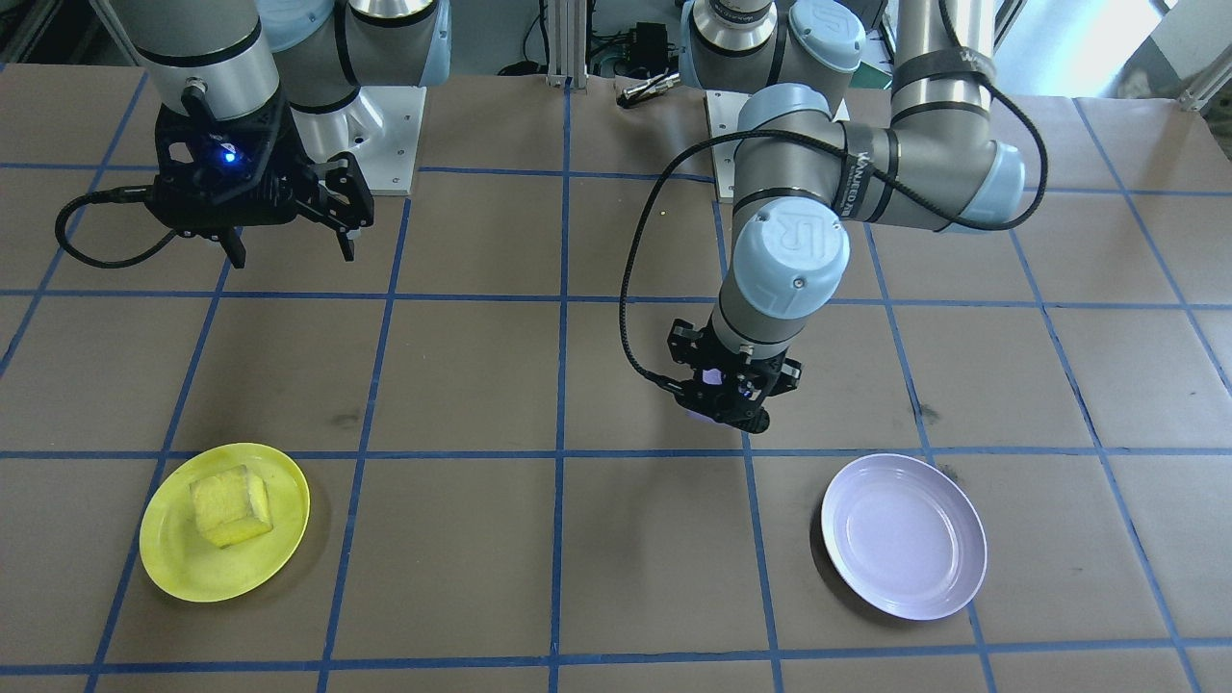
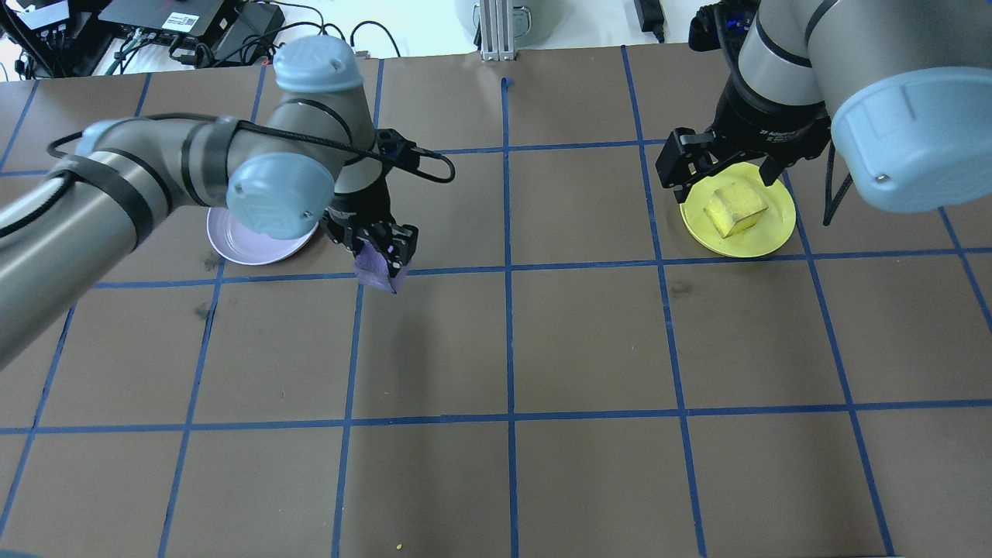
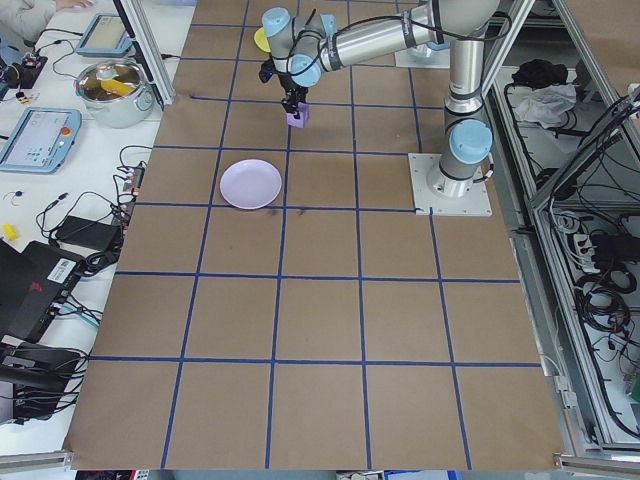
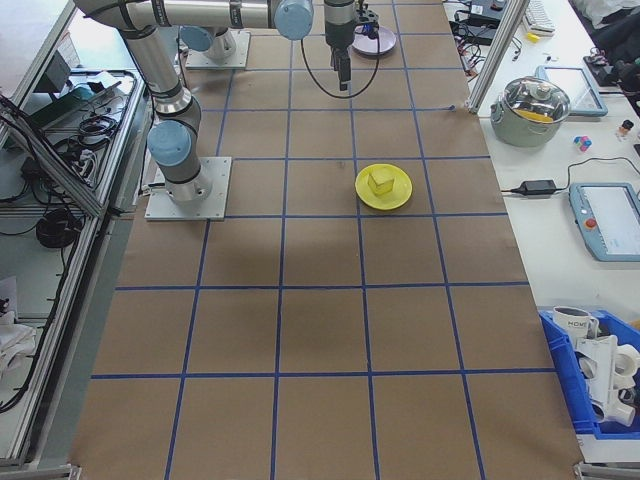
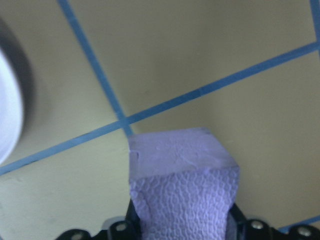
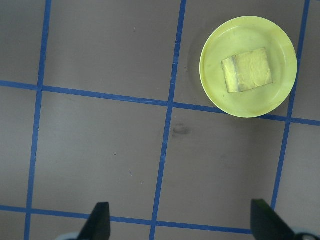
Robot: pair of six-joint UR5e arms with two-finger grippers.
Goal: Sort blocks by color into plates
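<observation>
My left gripper (image 2: pixel 384 256) is shut on the light purple block (image 2: pixel 377 271) and holds it above the table, just beside the lavender plate (image 2: pixel 248 244). In the left wrist view the purple block (image 5: pixel 182 185) fills the lower middle, with the lavender plate's rim (image 5: pixel 7 110) at the left edge. The lavender plate (image 1: pixel 905 539) holds nothing. The yellow block (image 1: pixel 231 505) lies on the yellow plate (image 1: pixel 173 558). My right gripper (image 1: pixel 289 250) hangs open and empty, high over the table; its wrist view looks down on the yellow block (image 6: pixel 247 70) in the yellow plate (image 6: pixel 215 75).
Blue tape lines divide the brown table into squares. The arm bases (image 1: pixel 375 135) stand at the robot's edge. Beyond the table's far edge a side bench carries a pot (image 3: pixel 115 85), tablets and cables. A blue bin (image 4: pixel 600 375) sits on the bench near the right camera.
</observation>
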